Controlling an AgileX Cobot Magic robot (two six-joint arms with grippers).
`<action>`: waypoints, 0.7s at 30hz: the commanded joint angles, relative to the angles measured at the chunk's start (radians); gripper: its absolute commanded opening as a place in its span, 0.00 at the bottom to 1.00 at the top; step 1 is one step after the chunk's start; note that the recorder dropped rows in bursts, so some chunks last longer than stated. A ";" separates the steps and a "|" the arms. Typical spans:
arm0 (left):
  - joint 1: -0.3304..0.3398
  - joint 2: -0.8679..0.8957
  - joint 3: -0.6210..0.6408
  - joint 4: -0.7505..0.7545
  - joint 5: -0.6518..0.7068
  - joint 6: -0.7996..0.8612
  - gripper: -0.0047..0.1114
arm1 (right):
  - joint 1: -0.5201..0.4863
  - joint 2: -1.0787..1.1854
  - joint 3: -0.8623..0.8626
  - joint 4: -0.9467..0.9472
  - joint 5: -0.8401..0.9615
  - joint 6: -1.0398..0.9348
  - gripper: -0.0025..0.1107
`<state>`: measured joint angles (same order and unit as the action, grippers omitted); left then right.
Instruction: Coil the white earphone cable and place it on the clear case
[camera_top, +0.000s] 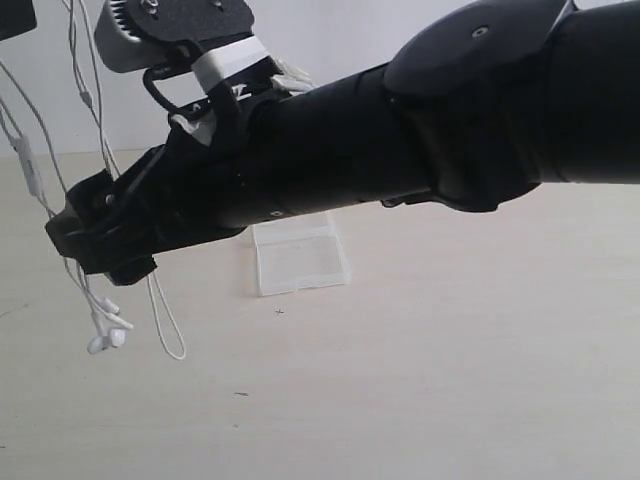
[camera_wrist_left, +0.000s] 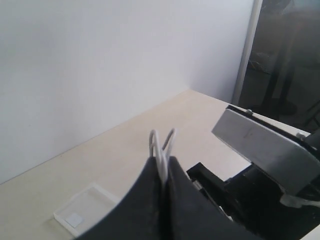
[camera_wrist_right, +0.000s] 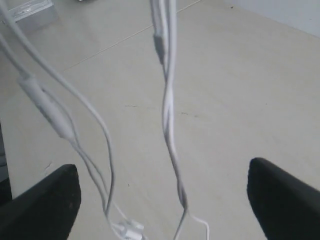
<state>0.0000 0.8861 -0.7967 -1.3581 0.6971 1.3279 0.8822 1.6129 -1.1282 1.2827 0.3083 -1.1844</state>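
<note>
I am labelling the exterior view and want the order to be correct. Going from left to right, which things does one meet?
Inline remote of the white earphone cable → hanging earbuds → clear case → right arm's thick joint.

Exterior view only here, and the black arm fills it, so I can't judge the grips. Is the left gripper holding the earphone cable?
Observer: Yes. Its wrist view shows the left gripper shut on a looped bunch of the white earphone cable.
Operator: And the right gripper?
Observer: The right gripper is wide open; cable strands hang between its fingers, ungripped.
Operator: Anything on the case?
Observer: The clear case shows only a small white label.
</note>
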 joint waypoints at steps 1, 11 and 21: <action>0.001 -0.002 -0.008 -0.016 0.000 -0.003 0.04 | 0.001 0.018 -0.005 0.078 0.004 -0.054 0.78; 0.001 -0.001 -0.008 -0.018 0.000 -0.003 0.04 | 0.001 0.029 -0.007 0.140 0.018 -0.125 0.78; 0.001 -0.001 -0.008 -0.032 0.000 -0.003 0.04 | 0.001 0.029 -0.007 0.221 0.002 -0.210 0.78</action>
<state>0.0000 0.8861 -0.7967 -1.3674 0.6971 1.3279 0.8822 1.6416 -1.1282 1.4834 0.3200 -1.3783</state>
